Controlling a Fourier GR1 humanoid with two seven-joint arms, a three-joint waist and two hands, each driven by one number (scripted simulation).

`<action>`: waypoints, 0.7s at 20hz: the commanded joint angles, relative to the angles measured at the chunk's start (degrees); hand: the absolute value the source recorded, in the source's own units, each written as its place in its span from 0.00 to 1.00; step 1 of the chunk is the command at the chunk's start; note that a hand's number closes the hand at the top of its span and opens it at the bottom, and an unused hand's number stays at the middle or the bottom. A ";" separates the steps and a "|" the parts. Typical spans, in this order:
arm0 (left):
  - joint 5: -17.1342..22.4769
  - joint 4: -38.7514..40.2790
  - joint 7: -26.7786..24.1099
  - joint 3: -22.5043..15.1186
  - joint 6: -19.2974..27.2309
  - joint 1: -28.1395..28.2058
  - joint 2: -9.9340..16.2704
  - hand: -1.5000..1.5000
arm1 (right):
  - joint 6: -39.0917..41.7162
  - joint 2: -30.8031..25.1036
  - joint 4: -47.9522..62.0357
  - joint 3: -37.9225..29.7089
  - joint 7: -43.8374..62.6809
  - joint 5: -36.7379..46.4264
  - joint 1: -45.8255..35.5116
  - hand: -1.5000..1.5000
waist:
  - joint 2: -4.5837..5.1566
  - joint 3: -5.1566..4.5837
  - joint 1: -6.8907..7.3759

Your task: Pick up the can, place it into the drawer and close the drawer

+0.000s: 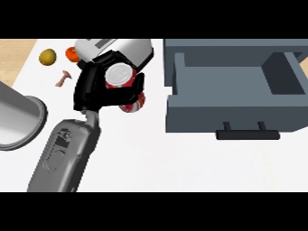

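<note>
No writing can be read on the red and white can point(124, 79). It sits left of the one open grey drawer point(240, 97), grasped by the left hand point(103, 88), whose black fingers curl round it. The counter point(183, 158) is white with wooden floor beyond its left and right sides. One yellowish fruit point(47, 56) lies far left.
</note>
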 commanded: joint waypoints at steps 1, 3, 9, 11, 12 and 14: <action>-1.91 -2.87 10.30 -2.43 4.33 -8.14 -0.27 1.00 | 0.01 1.04 -3.04 1.91 -1.69 0.41 5.37 0.00 | -0.09 0.03 -0.52; -1.47 5.12 4.58 -5.44 8.64 -12.40 -0.28 1.00 | -0.50 1.06 0.86 0.86 -2.13 0.64 0.17 0.00 | 0.20 0.01 -0.72; 1.95 11.34 7.83 -6.65 13.05 -24.57 -0.28 1.00 | -2.15 1.06 -1.69 2.88 0.23 1.97 0.42 0.00 | 0.24 0.00 -1.02; 2.16 11.50 9.95 -7.44 13.21 -25.72 -0.29 1.00 | 0.16 1.06 -2.27 1.33 -0.42 0.53 2.65 0.00 | 0.13 0.01 -0.81; 2.44 14.08 11.08 -7.16 14.77 -30.01 -0.29 1.00 | 0.82 0.02 0.91 -0.23 -2.07 -0.10 1.30 0.00 | 0.19 0.03 -1.04; 4.90 21.32 6.06 -8.52 17.26 -32.55 -0.29 1.00 | -1.08 0.38 0.72 2.32 0.76 2.27 -2.28 0.00 | 0.38 0.01 -1.26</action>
